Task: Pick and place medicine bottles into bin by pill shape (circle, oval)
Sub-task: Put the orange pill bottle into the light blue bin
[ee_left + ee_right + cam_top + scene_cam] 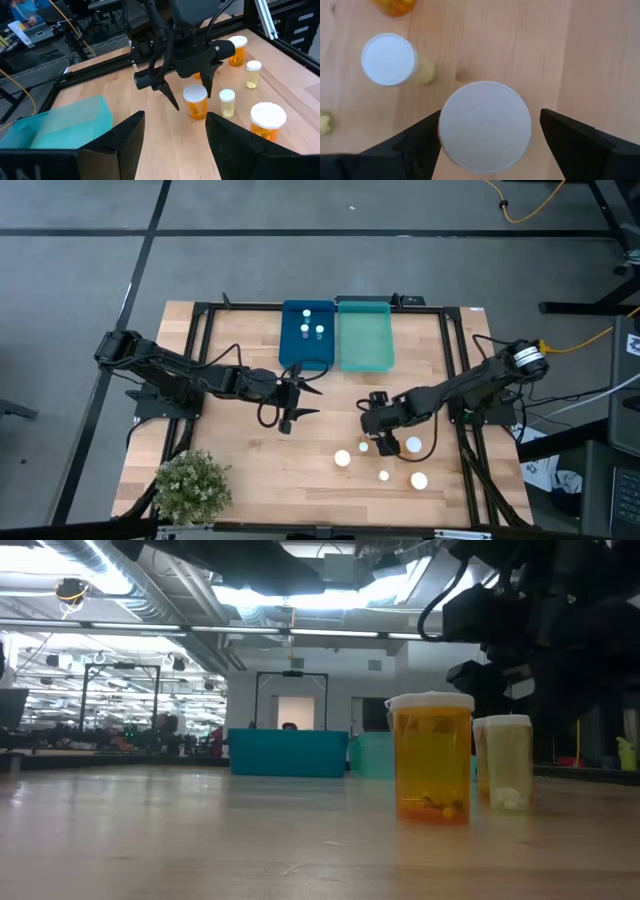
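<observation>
Right tool (386,442) hangs over the cluster of medicine bottles toward the near right of the worktop (240,450), its fingers spread wide on either side of one broad white-capped bottle (485,126), not yet touching it as far as the wrist view shows. A slimmer bottle (389,59) stands just beside that one, close enough that a finger coming down off-centre could, I judge, clip it and tip it; these are light, smooth plastic cylinders with flat round caps, so a nudge would likely roll them across the bare wood. From table height the wide bottle's amber, see-through body (432,757) shows a few pills on its floor, and a paler, narrower bottle (507,761) stands near it. More bottles are scattered close by: one at (343,459), a small one at (384,475) and another at (419,480). Left tool (297,393) waits mid-worktop with its fingers apart and nothing between them. At the far edge sit two rectangular plastic bins side by side, a dark blue bin (307,332) already holding three bottles and a teal bin (365,333); pill shape is hard to read from here, so a wrong bin is the other risk.
</observation>
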{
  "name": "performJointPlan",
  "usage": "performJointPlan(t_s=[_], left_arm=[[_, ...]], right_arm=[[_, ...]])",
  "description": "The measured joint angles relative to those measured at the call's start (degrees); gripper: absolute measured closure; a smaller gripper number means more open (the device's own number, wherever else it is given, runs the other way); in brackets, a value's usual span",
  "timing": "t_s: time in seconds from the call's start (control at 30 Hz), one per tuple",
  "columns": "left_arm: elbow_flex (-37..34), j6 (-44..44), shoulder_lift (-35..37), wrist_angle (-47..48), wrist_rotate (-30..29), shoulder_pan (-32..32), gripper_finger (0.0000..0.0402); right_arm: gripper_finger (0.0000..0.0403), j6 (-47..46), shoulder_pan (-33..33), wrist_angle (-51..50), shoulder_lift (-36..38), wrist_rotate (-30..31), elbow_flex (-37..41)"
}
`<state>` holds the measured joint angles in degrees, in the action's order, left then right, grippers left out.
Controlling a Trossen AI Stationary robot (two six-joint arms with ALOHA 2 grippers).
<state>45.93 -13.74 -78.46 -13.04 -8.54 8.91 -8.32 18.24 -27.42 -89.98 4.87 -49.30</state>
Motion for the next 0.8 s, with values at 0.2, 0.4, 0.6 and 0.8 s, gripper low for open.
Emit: performJointPlan(t_s=[0.2,0.4,0.6,0.8], left_arm=[[0.0,0.0,0.0,0.18,0.0,0.0,0.02],[0.0,-0.01,0.0,0.18,-0.59,0.02,0.02],[0.0,0.0,0.0,0.31,-2.05,0.0,0.02],[0.0,0.01,0.0,0.57,-4.26,0.02,0.02]], right_arm=[[0.0076,-0.44,0.0,1.46,-0.24,0.02,0.02],[0.0106,-0.46,0.0,1.43,-0.24,0.02,0.02],[0.0186,-0.47,-0.11,0.99,-0.22,0.11,-0.26],[0.0204,-1.18,-2.12,-7.62,0.08,7.97,-4.88]])
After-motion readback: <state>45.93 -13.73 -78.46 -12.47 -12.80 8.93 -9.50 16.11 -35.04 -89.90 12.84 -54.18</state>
